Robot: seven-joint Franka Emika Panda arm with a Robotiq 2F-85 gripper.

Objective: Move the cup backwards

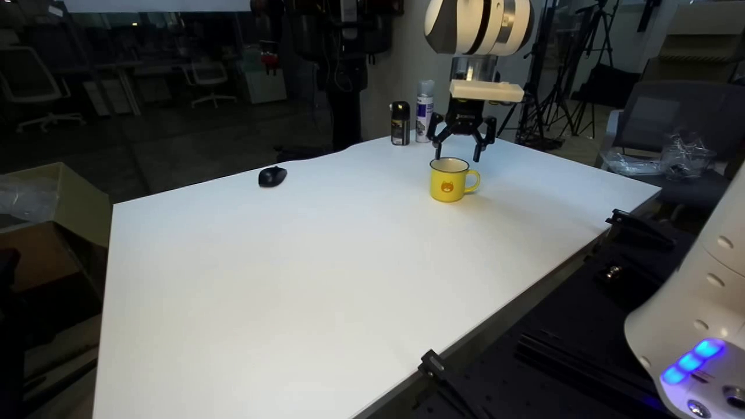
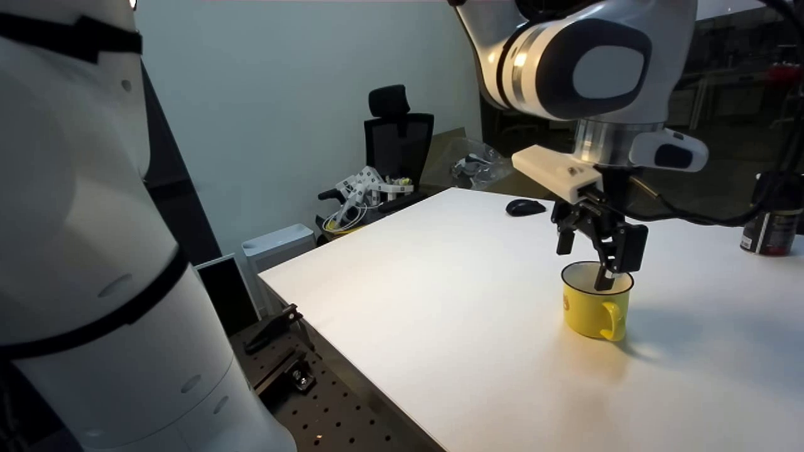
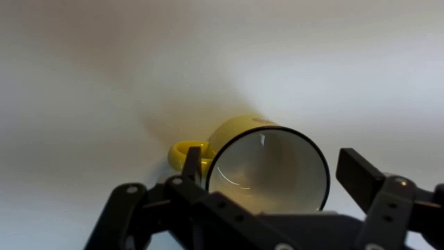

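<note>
The yellow cup [image 1: 446, 186] stands upright on the white table [image 1: 262, 279]. It has a dark rim, a pale inside, a bear print and a side handle. My gripper [image 1: 458, 154] is open and points down just above the cup, with its fingers spread apart. In an exterior view the gripper [image 2: 585, 267] overlaps the mouth of the cup [image 2: 587, 311]. In the wrist view the cup [image 3: 269, 166] shows between the fingers of the gripper [image 3: 274, 163]. The left finger there covers part of the handle. The near part of the rim is hidden by the gripper. No contact is visible.
A black mouse [image 1: 272, 176] lies on the table, also in an exterior view [image 2: 525, 208]. A dark bottle [image 1: 400, 123] and a tall spray can [image 1: 424, 110] stand at the table's far edge behind the gripper. Black clamps [image 1: 433, 365] sit on the table's robot-side edge.
</note>
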